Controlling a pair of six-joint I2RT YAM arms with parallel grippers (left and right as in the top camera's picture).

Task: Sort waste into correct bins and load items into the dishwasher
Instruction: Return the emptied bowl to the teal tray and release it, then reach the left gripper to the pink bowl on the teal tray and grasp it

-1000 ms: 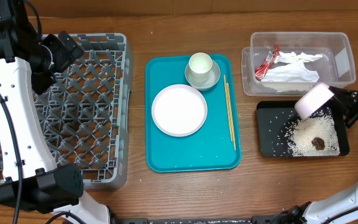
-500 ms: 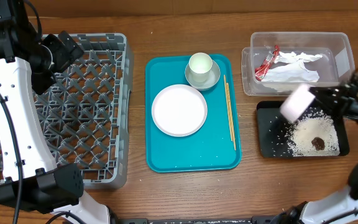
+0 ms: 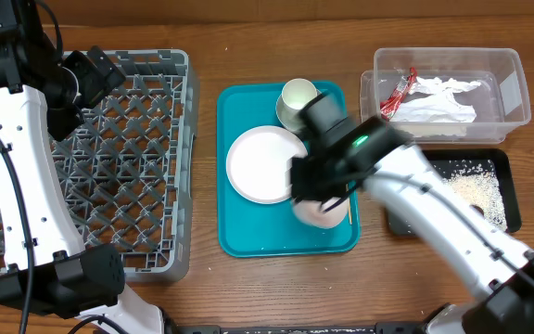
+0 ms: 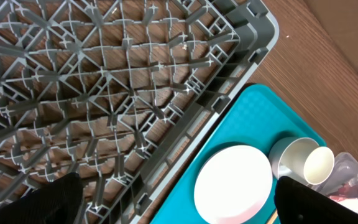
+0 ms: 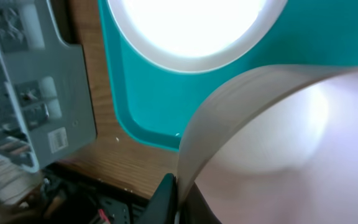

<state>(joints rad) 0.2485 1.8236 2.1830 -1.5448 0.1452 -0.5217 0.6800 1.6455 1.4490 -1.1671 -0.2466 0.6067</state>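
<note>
1. Two arms are at work. The right gripper (image 3: 315, 186) is pinched shut on the rim of a round pale pinkish bowl (image 3: 323, 211), held above the near right part of the teal plastic serving tray (image 3: 248, 237).
2. The left gripper (image 4: 179, 186) hangs with its jaws spread wide and empty over the far side of the square grey lattice dish rack (image 3: 119, 167) on the left.
3. Sorting looks done: the red snack wrapper (image 3: 397, 93) and crumpled white napkin (image 3: 438, 104) lie in the clear rectangular tub (image 3: 517, 83), and loose rice (image 3: 478, 190) lies in the shallow black tray (image 3: 503, 176).
4. The step in hand is probably setting this bowl down on the teal tray.
5. The next move calls for carrying it left, to just in front of the large white plate (image 3: 262, 165), then lowering it onto the teal tray before opening.
6. The small white cup (image 3: 298, 96) still waits on the teal tray.
</note>
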